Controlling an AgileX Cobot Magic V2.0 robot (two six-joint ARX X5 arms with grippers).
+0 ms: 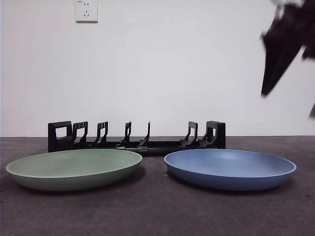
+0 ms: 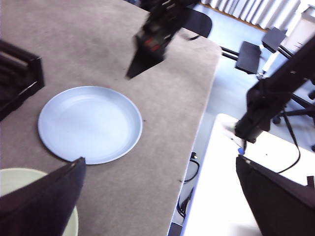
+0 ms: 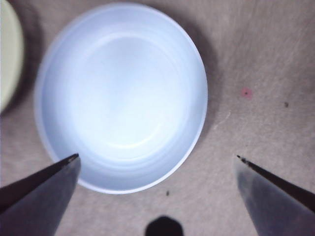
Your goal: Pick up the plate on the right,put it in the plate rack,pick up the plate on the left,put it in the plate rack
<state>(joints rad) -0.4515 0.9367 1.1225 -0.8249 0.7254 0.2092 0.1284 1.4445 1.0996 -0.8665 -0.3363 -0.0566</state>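
2 shallow round plates lie flat on the grey felt-like table [image 1: 157,211] in front of the plate rack [image 1: 137,136]. The blue plate [image 1: 230,168] is on the right and the green plate [image 1: 75,168] on the left, near each other but not touching. Both sit just in front of the rack, whose slots hold nothing.

The right gripper [image 3: 156,160] hangs above the blue plate [image 3: 120,96] with its jaws wide apart, holding nothing; in the front view it shows as a dark tip at the upper right [image 1: 283,54]. The left gripper [image 2: 160,164] waits off to the side, also spread open and empty, looking down on the blue plate [image 2: 90,124] and the other arm [image 2: 155,37].

The blue plate looks like matte moulded plastic or melamine: stiff, light, probably not fragile, with a smooth surface that could slip between the black jaws. Its wall is low and gently sloped, ending in a thin rim, so the rim is the only real place to grip, 1 jaw inside and 1 under the edge. Lying flat, it offers little gap underneath.

The rack is black hard plastic, long and low, with upright hooked dividers and blocky ends.
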